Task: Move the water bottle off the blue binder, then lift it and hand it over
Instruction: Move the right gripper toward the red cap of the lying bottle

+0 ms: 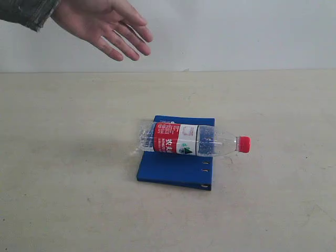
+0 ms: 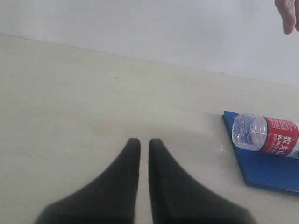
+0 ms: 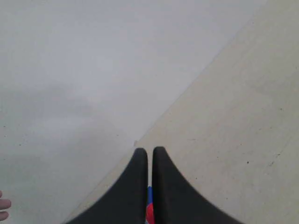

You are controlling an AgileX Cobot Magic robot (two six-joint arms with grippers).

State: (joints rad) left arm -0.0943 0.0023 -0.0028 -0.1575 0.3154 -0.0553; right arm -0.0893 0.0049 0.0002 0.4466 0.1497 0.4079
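Observation:
The water bottle (image 1: 191,139) lies on its side across the blue binder (image 1: 173,170), red cap (image 1: 243,144) overhanging toward the right. In the left wrist view the bottle's clear base (image 2: 248,132) and the binder's corner (image 2: 261,170) show off to one side. My left gripper (image 2: 144,142) is slightly open with nothing in it, apart from both. My right gripper (image 3: 149,151) is shut; a sliver of red cap (image 3: 149,213) and blue shows through the slit behind its fingers. Neither gripper appears in the exterior view.
A person's open hand (image 1: 107,23) reaches in above the table's far left; its fingertips show in the left wrist view (image 2: 287,14) and right wrist view (image 3: 3,207). A pale wall (image 1: 236,31) backs the beige table (image 1: 63,157).

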